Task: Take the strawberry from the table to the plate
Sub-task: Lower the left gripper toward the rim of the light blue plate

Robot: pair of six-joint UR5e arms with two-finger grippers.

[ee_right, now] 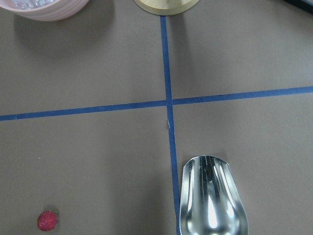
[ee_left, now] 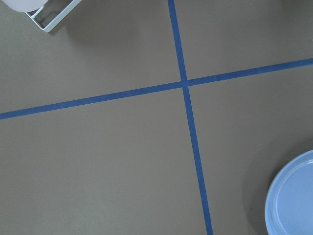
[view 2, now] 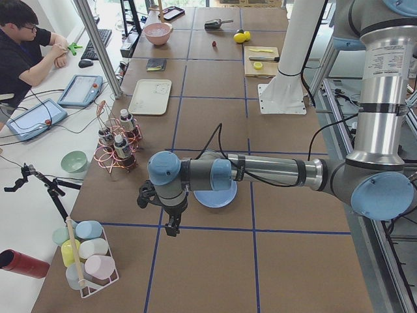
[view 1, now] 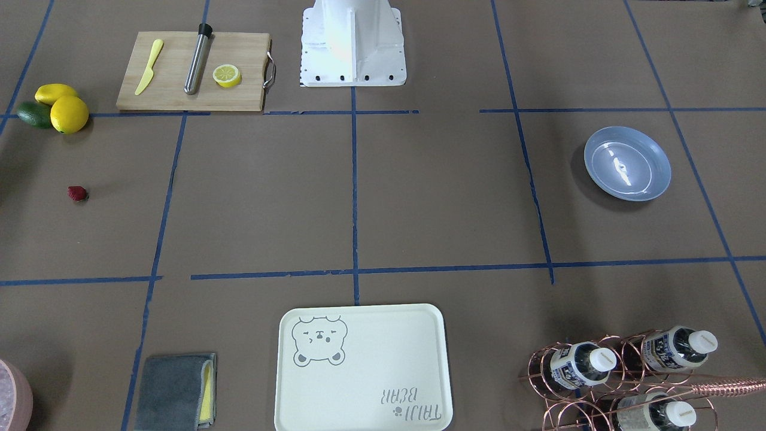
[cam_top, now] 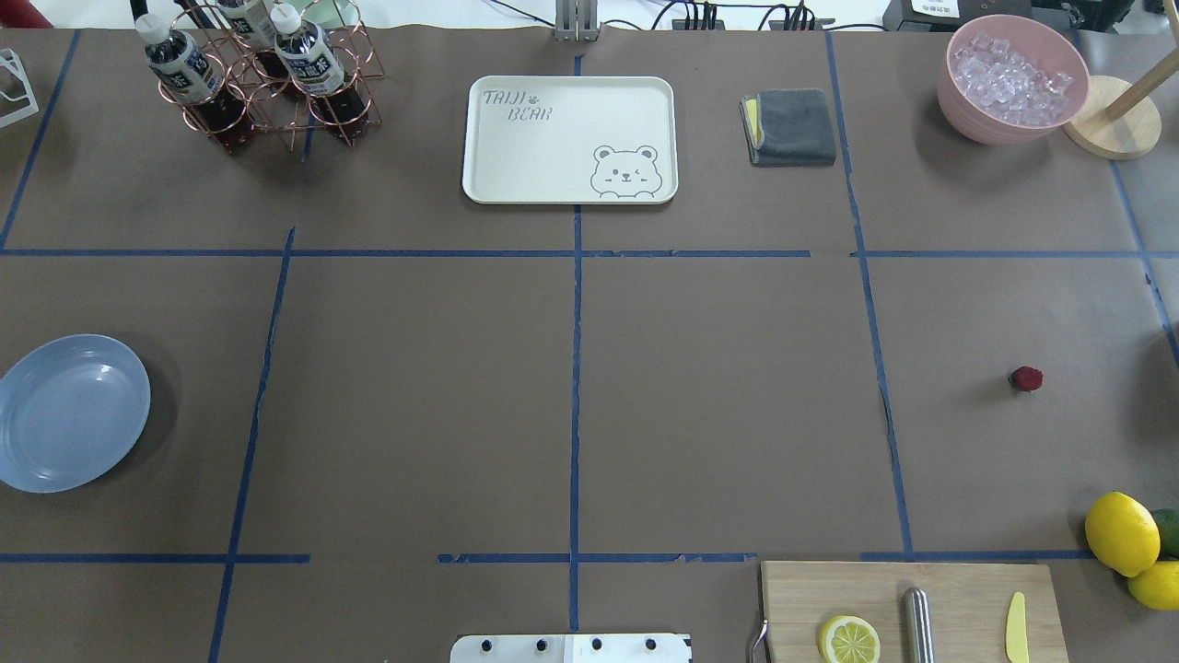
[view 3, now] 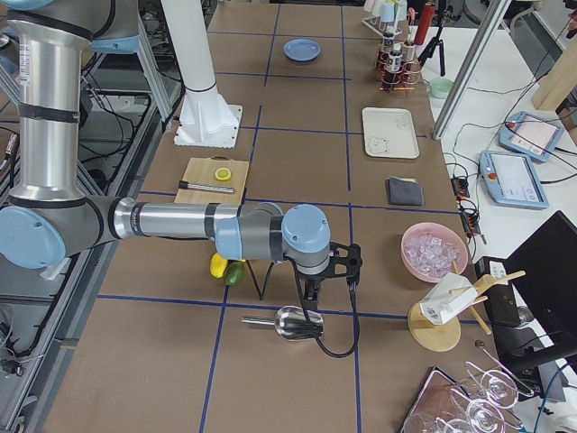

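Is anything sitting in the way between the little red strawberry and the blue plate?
Nothing visible. Between the tiny dark red strawberry and the round pale blue plate lies only brown paper-covered table crossed by flat blue tape lines.

Taped table (cam_top: 718, 405), strawberry (cam_top: 1025, 378), plate (cam_top: 69, 414), perhaps lime (view 1: 33, 114)

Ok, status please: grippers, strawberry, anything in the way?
Left gripper, right gripper: jaws cannot be judged. Strawberry on table, untouched; plate far across, empty. Nothing lies between them.

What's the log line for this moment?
strawberry: on table, ungrasped | plate: empty | left hand: near plate, state unclear | right hand: near metal scoop, state unclear
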